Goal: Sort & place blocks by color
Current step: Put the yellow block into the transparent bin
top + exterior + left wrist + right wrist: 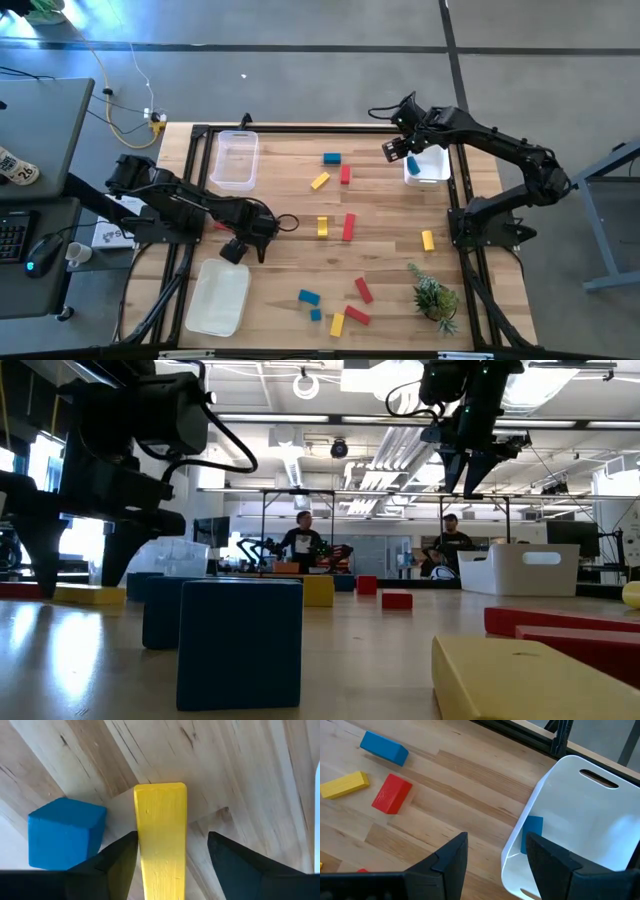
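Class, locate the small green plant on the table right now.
In the high view, the green plant stands near the table's front right corner, beside the right arm's base, with a red block to its left and a yellow block behind it.

A blue cube [65, 832] crowds the yellow bar [161, 837] on one flank — bare wood on the other.

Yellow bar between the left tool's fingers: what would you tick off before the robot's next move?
1. Yellow bar sits between the left tool fingers: ok.
2. Left tool open, bar not yet clamped: ok.
3. Bar lies flat on the table: ok.
4. Blue cube clear of the fingers: not ok, close beside one.
5. Right tool open, empty, out of the way over the white bin: ok.
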You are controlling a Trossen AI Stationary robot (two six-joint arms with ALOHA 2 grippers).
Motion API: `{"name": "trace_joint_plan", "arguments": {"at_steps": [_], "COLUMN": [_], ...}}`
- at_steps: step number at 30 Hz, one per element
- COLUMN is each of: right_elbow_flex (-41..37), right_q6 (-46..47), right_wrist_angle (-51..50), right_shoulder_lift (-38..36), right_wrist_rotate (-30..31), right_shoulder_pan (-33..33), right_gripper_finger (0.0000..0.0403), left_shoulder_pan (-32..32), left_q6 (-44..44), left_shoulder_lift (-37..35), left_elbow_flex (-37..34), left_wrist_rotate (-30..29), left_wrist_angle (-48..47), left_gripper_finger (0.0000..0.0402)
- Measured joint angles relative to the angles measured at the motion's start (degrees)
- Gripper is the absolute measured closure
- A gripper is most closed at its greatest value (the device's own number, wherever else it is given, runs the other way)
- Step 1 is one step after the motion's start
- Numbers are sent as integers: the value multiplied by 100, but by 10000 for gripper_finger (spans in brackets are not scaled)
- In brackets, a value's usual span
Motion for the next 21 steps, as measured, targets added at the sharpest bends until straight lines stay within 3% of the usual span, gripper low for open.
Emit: {"name": "trace_joint_plan", "arguments": {"at_steps": [11,21], "right_elbow_flex": [0,0], "right_q6": [0,17], "right_wrist_angle": [0,0], "right_shoulder_lift": [0,0], "right_wrist_rotate": [0,-76], "right_shoulder_pan": [1,-1], "right_gripper_finger": [217,217], "left_shoulder_pan": [46,253], "left_q6": [74,-869], "left_shoulder_lift": [-7,-504], "left_elbow_flex": [-8,99], "left_wrist_rotate": [4,-128], "left_wrist_angle": [86,144], "left_gripper_finger": [314,314]}}
